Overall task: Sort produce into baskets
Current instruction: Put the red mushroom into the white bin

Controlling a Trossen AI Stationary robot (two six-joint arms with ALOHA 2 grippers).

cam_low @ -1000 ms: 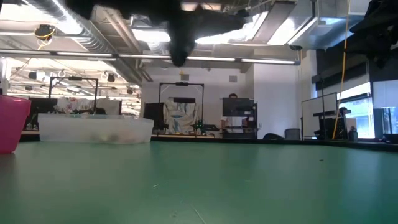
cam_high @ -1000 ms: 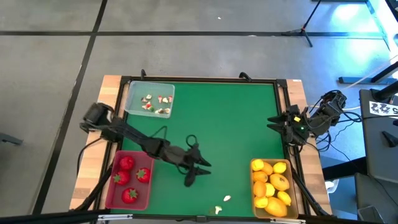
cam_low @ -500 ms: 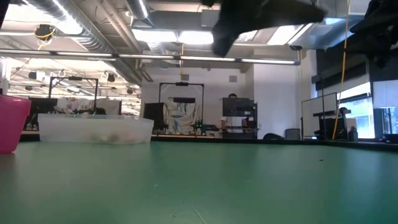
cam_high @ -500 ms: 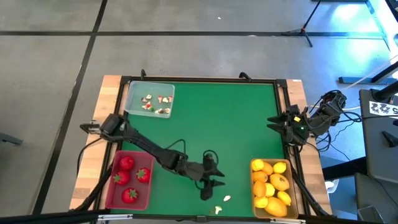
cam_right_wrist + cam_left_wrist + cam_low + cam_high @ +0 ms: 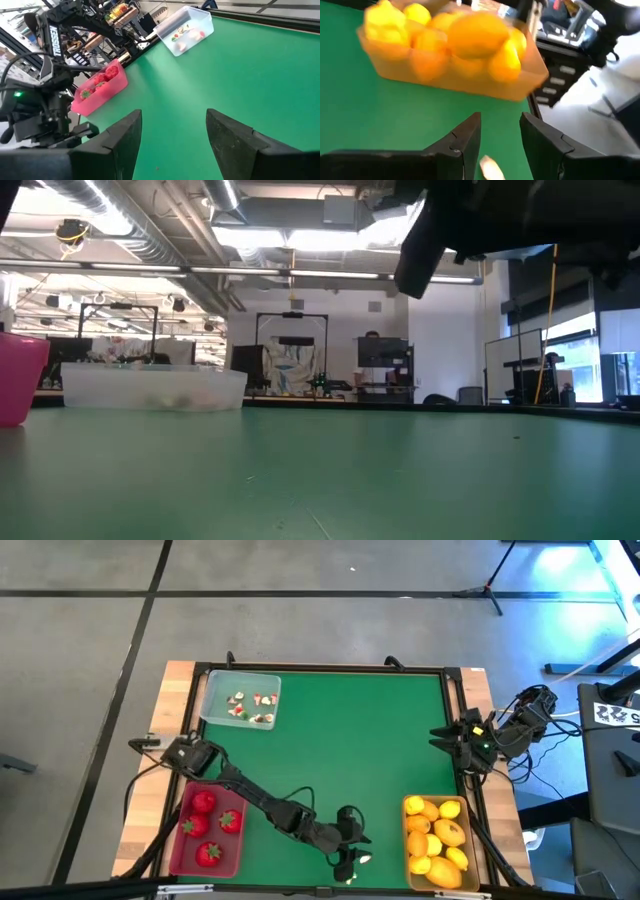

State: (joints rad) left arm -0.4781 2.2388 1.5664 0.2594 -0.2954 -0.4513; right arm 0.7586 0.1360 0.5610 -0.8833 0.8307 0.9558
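Observation:
My left gripper [image 5: 352, 856] is open near the table's near edge, at two tiny white bits [image 5: 365, 859] [image 5: 350, 878] lying on the green mat. In the left wrist view one white bit [image 5: 490, 169] shows between the open fingers [image 5: 466, 137]; I cannot tell whether they touch it. The tan-yellow basket [image 5: 437, 840] of lemons lies just to its right and also shows in the left wrist view [image 5: 450, 75]. The pinkish-red basket [image 5: 190, 850] holds four strawberries. The clear basket [image 5: 240, 698] holds white-and-red bits. My right gripper [image 5: 440, 736] waits open at the right edge.
The left arm stretches across the mat from the left edge [image 5: 175, 755] to the near middle. In the low view the pink basket [image 5: 20, 380] and the clear basket [image 5: 150, 390] stand at the left, and the left arm's dark shape [image 5: 470, 225] hangs above. The middle of the mat [image 5: 360, 750] is bare.
My left gripper has gone toward the table's right and near edge, from the mat's near middle to the two white bits beside the tan-yellow basket. The right arm has kept still.

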